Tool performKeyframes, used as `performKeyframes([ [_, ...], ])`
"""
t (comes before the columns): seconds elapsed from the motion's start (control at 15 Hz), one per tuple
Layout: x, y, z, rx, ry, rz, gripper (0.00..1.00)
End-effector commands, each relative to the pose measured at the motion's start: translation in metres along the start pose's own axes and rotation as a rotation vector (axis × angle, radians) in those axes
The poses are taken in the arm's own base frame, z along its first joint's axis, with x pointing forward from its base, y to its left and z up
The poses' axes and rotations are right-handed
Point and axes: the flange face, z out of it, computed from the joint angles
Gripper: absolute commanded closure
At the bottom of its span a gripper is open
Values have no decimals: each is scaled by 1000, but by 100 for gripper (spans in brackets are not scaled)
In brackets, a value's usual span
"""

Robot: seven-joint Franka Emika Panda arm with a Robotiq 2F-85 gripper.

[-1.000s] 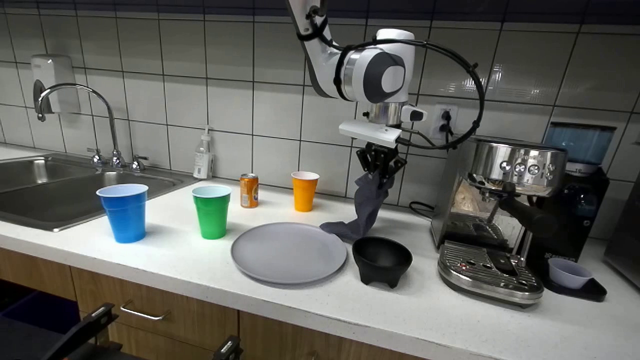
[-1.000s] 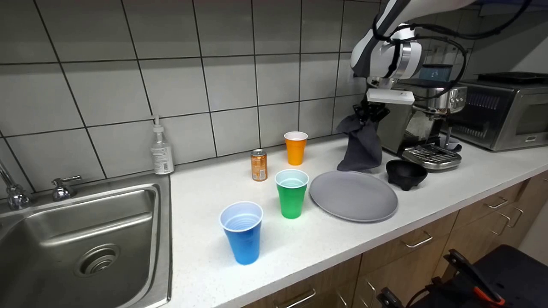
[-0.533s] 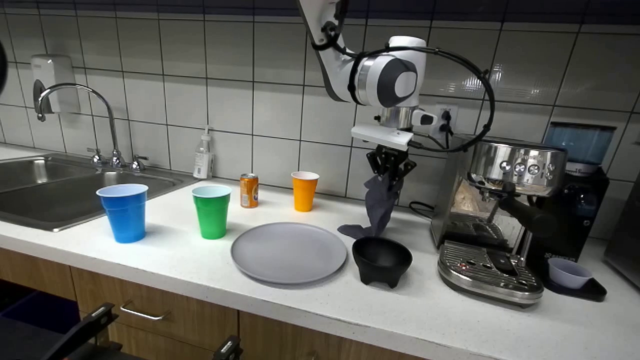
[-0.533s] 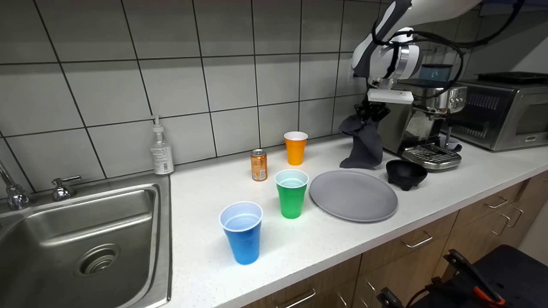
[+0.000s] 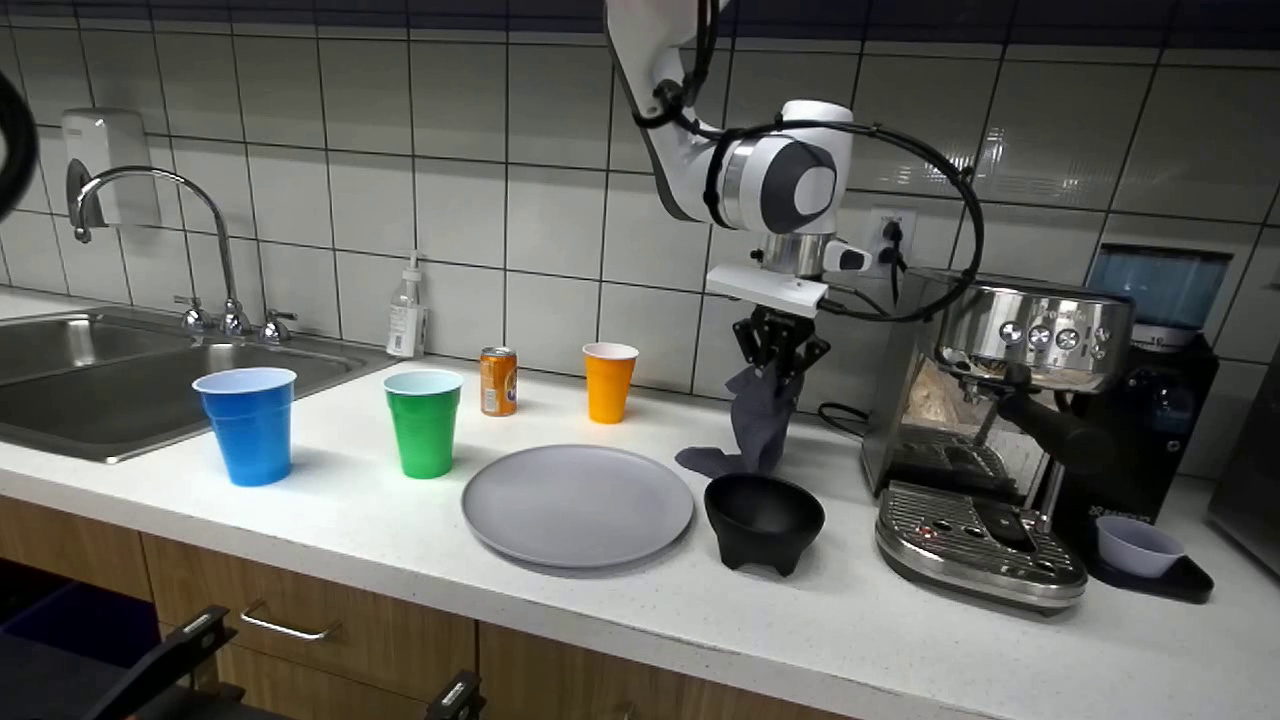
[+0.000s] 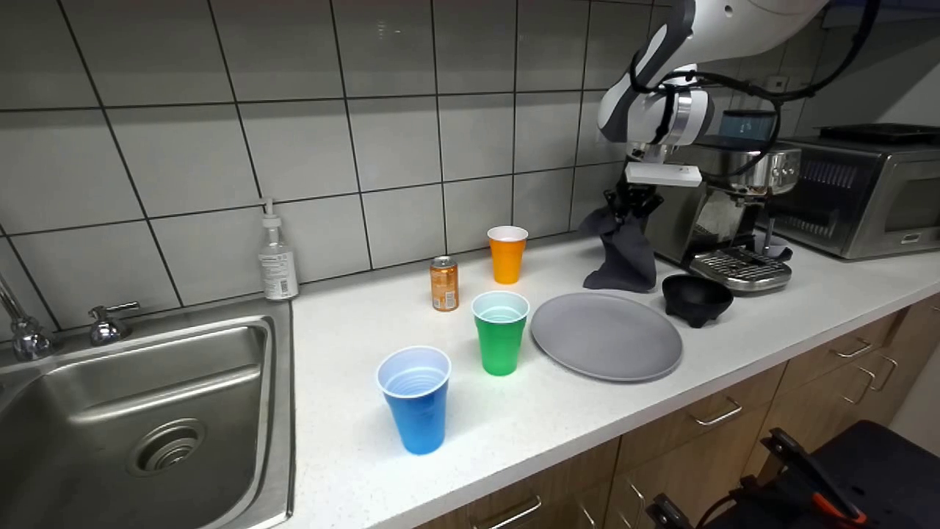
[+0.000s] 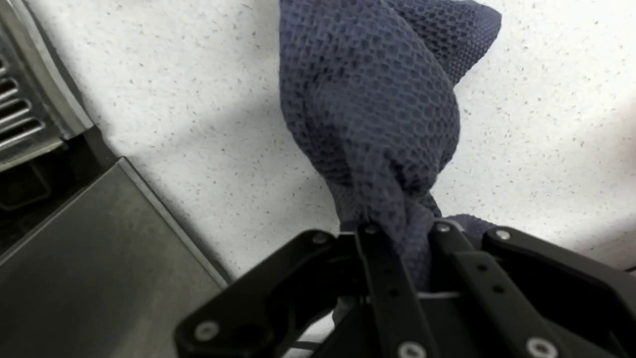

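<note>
A dark grey-blue textured cloth hangs from my gripper; it shows in both exterior views (image 5: 762, 430) (image 6: 624, 257) and in the wrist view (image 7: 377, 94). My gripper (image 5: 775, 362), also in the wrist view (image 7: 405, 233), is shut on the bunched upper part of the cloth. The cloth's lower end rests on the counter, behind the black bowl (image 5: 765, 520) and the grey plate (image 5: 578, 505). My gripper is above the counter near the tiled wall, left of the coffee machine (image 5: 1000, 420) in an exterior view. The fingertips are partly hidden by cloth.
An orange cup (image 5: 609, 385), an orange can (image 5: 498, 382), a green cup (image 5: 425, 425) and a blue cup (image 5: 247, 428) stand on the counter. A soap bottle (image 6: 277, 257) stands by the sink (image 6: 272, 411). The microwave (image 6: 866, 191) stands beyond the coffee machine.
My gripper has moved right in an exterior view, toward the coffee machine, then slightly down. The cloth's lower end has slid along the counter, away from the plate.
</note>
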Motion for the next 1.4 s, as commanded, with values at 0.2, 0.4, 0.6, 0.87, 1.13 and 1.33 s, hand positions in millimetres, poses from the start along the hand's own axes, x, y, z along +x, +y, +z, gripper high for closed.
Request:
performKeyframes([
  [0.2,3,-6,13,1,-45,-82,97],
  [0.4,0,-10,15,-5,-53,-104,64],
  [0.6,-2,-12,12,-6,-53,-121,49],
  [0.87,-8,-14,-2,11,-32,-155,19],
  [1.13,-18,-21,-18,23,-16,-197,0],
  [1.33,-33,-26,-29,33,-17,-231,0],
])
